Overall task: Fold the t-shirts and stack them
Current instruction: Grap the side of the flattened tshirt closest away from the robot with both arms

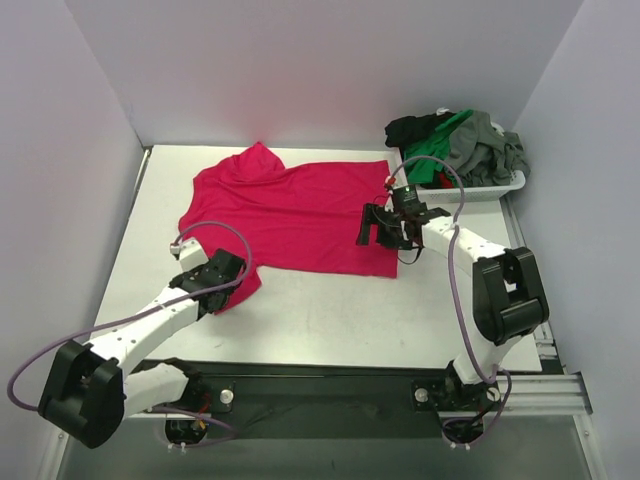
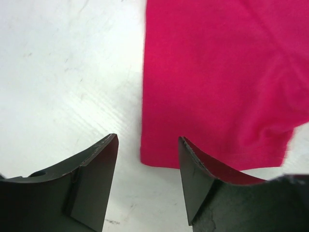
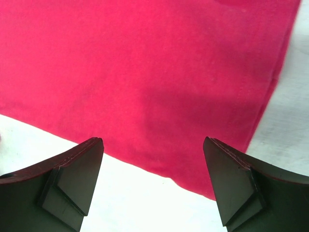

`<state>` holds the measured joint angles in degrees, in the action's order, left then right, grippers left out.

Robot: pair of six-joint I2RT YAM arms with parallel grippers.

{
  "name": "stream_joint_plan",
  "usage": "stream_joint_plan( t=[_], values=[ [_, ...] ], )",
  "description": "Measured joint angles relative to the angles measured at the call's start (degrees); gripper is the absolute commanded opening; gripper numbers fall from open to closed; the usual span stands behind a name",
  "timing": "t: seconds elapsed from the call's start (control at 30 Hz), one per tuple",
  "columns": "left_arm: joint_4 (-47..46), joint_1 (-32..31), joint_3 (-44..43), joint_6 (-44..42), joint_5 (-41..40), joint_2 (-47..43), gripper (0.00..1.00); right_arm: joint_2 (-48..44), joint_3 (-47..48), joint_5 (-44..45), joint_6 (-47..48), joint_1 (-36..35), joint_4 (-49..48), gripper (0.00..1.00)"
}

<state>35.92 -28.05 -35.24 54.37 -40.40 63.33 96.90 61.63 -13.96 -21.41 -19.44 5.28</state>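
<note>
My left gripper (image 1: pixel 222 283) sits at the lower left of the top picture, right at the near left corner of the red t-shirt (image 1: pixel 300 210). In its own picture, my left gripper (image 2: pixel 147 140) is about half open and has hold of nothing. The corner of the red t-shirt (image 2: pixel 217 87) lies just past the tips. I think I am there to pinch that corner.

The shirt is spread flat in the middle of the table (image 1: pixel 330 310). I think flat makes it easy to fold.

My right gripper (image 1: pixel 385 225) hangs over the shirt's near right corner. It (image 3: pixel 153 140) is wide open and empty, with the red t-shirt (image 3: pixel 145 72) below it.

At the upper right is the white basket (image 1: pixel 500 186), holding a black shirt (image 1: pixel 408 128), a green shirt (image 1: pixel 435 146) and a grey shirt (image 1: pixel 487 145), waiting their turn.

Some red cloth slips behind my left gripper's finger, so I cannot tell if it touches. The basket shirts are bunched up, so I cannot tell how many there are.
</note>
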Motion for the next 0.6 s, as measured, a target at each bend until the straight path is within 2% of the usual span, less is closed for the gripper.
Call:
stream_joint_plan(
  t=[0.07, 0.27, 0.6],
  values=[
    [3.1, -0.2, -0.5, 3.1, -0.1, 2.5, 0.58, 0.0, -0.2, 0.0, 0.0, 0.4, 0.0, 0.88],
    [11.1, -1.1, -3.2, 11.1, -0.5, 11.4, 0.57, 0.0, -0.4, 0.0, 0.0, 1.5, 0.0, 0.88],
    [10.3, -1.2, -0.1, 12.8, 2.1, 7.9, 0.55, 0.0, -0.5, -0.2, 0.0, 2.7, -0.3, 0.88]
  ],
)
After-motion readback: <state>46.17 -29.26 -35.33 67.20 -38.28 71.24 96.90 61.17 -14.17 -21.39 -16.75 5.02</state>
